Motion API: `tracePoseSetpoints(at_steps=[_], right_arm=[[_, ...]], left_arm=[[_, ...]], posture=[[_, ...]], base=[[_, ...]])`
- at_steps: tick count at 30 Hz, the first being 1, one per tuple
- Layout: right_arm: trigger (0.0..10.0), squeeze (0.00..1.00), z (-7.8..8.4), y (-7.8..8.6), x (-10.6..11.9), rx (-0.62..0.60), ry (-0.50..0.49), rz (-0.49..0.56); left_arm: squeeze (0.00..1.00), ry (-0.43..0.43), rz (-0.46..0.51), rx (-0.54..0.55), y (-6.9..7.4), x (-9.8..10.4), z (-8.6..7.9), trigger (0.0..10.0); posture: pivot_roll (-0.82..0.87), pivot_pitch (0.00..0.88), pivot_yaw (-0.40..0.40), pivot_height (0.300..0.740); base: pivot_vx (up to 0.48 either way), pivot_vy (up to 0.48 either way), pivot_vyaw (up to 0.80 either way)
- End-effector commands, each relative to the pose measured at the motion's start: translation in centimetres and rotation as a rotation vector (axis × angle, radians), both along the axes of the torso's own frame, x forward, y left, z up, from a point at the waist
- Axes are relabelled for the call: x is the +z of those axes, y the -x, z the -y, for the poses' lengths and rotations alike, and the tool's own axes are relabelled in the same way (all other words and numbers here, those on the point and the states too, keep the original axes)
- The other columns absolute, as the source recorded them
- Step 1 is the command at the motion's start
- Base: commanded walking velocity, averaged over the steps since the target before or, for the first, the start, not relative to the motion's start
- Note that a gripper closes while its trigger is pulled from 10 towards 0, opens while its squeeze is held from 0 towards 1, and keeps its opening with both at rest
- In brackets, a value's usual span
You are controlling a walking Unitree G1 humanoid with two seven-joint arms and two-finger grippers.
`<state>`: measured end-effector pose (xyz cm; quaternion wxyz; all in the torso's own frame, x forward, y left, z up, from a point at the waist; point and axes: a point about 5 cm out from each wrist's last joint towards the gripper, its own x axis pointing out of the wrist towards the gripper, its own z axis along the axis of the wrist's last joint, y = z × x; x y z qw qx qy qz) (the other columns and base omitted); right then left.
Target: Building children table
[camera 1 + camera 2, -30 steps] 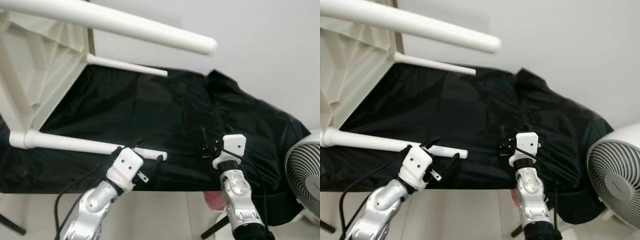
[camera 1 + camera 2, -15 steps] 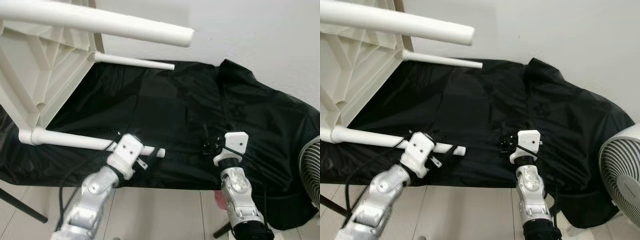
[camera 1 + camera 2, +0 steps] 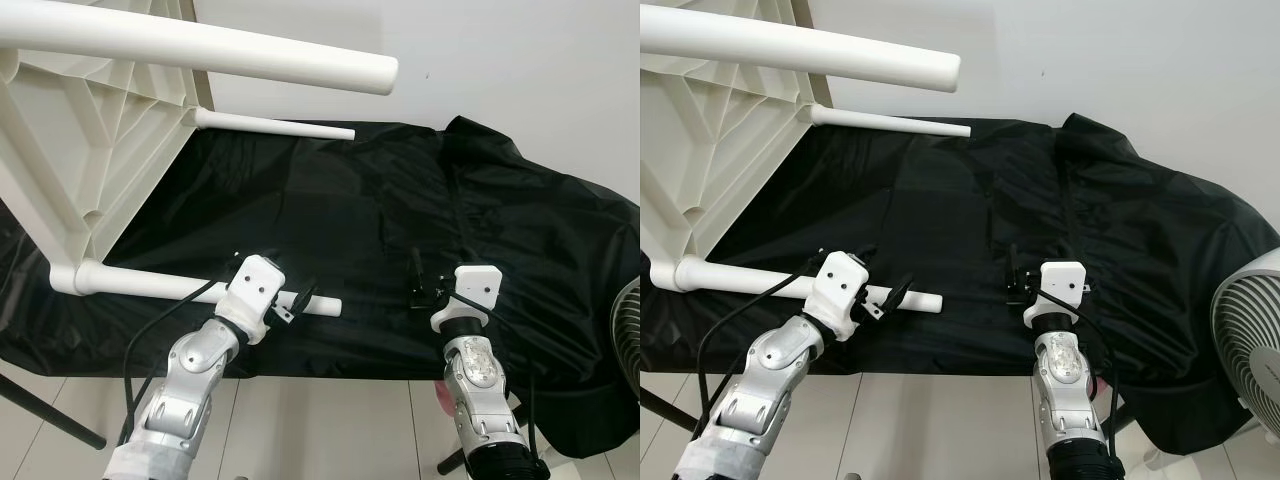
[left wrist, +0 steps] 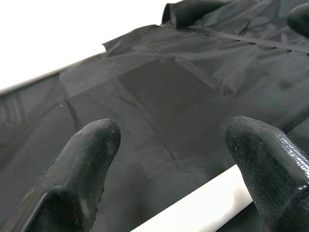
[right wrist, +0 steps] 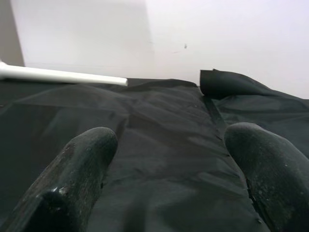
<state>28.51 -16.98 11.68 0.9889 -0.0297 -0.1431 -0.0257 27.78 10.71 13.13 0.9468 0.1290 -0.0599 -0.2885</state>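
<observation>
L gripper (image 3: 300,303): fingers spread wide, straddling the near table leg (image 3: 190,287) close to its free end, not clamped. R gripper (image 3: 417,282): also spread, holding nothing, above the black sheet (image 3: 330,220). Sheet is thin, shiny, creased fabric. White plastic kids' table (image 3: 70,150) lies tipped on its side at the left; ribbed underside, smooth round tapered legs pointing right over the sheet. White fan (image 3: 1245,355) at far right.

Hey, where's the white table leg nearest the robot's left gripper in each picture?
Left eye view: white table leg, lower left, beside the left gripper.
Right eye view: lower left.
Left wrist view: by the open fingertips.
Right wrist view: cannot tell.
Shared landmark: black cloth.
</observation>
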Motion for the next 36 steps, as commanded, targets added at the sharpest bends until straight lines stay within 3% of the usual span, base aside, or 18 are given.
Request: tracePoseSetpoints(at_steps=[1,12,23,36], right_arm=[[10.0,0.00,0.1,0.1,0.2,-0.017,-0.002,0.013],[10.0,0.00,0.5,0.1,0.2,-0.049,-0.016,0.007],[10.0,0.00,0.2,-0.2,0.3,-0.033,-0.014,0.001],[10.0,0.00,-0.2,0.0,0.0,-0.023,-0.015,-0.010]], left_arm=[[0.00,0.024,-0.007,0.100,-0.3,-0.3,-0.5,10.0],[0.00,0.088,-0.029,0.204,-0.4,-0.6,-1.3,10.0],[0.00,0.103,-0.003,0.299,-0.9,0.0,-3.0,10.0],[0.00,0.102,0.011,0.296,-0.7,0.2,-3.2,10.0]], posture=[[0.00,0.019,-0.008,0.740],[0.01,0.021,-0.028,0.740],[0.03,0.026,-0.048,0.740],[0.03,0.020,-0.051,0.740]], base=[[0.000,0.000,0.00],[0.000,0.000,0.00],[0.000,0.347,0.00],[0.000,0.335,0.00]])
